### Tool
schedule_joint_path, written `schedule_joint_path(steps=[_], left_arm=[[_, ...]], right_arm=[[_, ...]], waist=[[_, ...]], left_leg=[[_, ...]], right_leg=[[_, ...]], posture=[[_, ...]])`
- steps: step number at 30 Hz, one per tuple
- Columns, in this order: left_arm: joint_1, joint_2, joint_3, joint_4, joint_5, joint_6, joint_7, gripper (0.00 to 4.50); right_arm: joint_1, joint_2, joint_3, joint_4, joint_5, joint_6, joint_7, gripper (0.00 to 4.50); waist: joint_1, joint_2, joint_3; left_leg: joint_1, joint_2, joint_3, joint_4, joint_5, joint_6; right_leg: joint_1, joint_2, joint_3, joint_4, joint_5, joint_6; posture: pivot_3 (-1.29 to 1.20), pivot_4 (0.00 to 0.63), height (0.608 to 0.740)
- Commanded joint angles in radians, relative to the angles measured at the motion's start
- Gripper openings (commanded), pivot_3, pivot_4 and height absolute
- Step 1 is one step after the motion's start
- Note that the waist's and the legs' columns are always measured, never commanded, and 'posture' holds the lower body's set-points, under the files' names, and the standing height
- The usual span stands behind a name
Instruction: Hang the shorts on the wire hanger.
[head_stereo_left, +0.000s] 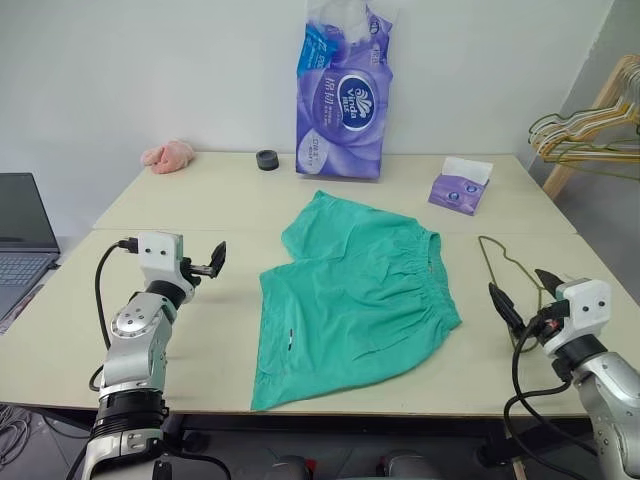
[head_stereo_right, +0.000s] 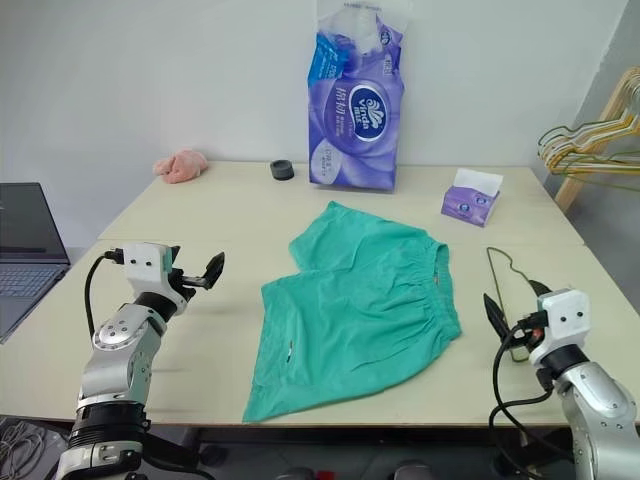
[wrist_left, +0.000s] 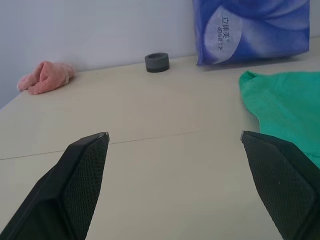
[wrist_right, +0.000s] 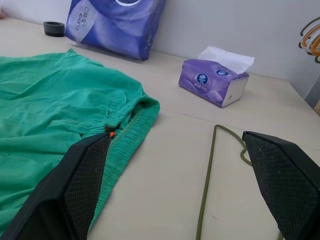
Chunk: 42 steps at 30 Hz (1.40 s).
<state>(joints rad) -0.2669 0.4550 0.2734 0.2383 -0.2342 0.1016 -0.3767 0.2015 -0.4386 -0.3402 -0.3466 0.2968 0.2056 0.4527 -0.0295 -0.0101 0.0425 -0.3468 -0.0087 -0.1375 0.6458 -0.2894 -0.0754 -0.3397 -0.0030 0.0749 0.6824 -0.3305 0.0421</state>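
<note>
The teal-green shorts (head_stereo_left: 355, 290) lie flat in the middle of the table (head_stereo_left: 200, 205), with the elastic waistband toward the right and the legs toward the left and front. A thin olive wire hanger (head_stereo_left: 497, 262) lies flat on the table just right of the waistband, also seen in the right wrist view as hanger wire (wrist_right: 206, 172). My left gripper (head_stereo_left: 212, 262) hovers open over bare table left of the shorts, its fingers (wrist_left: 82, 170) wide apart. My right gripper (head_stereo_left: 516, 283) is open near the front right, over the hanger's near end, holding nothing.
A purple pack of tissue rolls (head_stereo_left: 343, 95) stands at the back centre with a dark tape roll (head_stereo_left: 267, 160) and a pink cloth (head_stereo_left: 168, 154) to its left. A purple tissue box (head_stereo_left: 458, 187) sits back right. Bunched hangers on a wooden rack (head_stereo_left: 590, 130) stand far right, a laptop (head_stereo_left: 22, 225) far left.
</note>
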Motion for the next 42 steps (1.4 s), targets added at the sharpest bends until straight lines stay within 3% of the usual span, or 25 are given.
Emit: schedule_joint_path(steps=[1,42], left_arm=[[0.000,0.012,0.009,-0.038,-0.013,-0.008,-0.020,4.48],[0.060,0.050,-0.056,-0.143,0.005,0.096,-0.159,4.48]], right_arm=[[-0.011,-0.005,-0.010,-0.014,0.006,-0.021,0.001,4.50],[0.040,-0.005,-0.014,0.012,0.005,-0.069,0.014,4.50]], waist=[[0.000,0.000,0.000],[0.002,0.000,0.000]], left_leg=[[0.000,0.000,0.000,0.000,0.000,0.000],[0.001,0.000,0.000,0.000,0.000,0.000]], right_leg=[[0.000,0.000,0.000,0.000,0.000,0.000],[0.001,0.000,0.000,0.000,0.000,0.000]], posture=[[0.01,0.000,0.740],[0.00,0.022,0.740]])
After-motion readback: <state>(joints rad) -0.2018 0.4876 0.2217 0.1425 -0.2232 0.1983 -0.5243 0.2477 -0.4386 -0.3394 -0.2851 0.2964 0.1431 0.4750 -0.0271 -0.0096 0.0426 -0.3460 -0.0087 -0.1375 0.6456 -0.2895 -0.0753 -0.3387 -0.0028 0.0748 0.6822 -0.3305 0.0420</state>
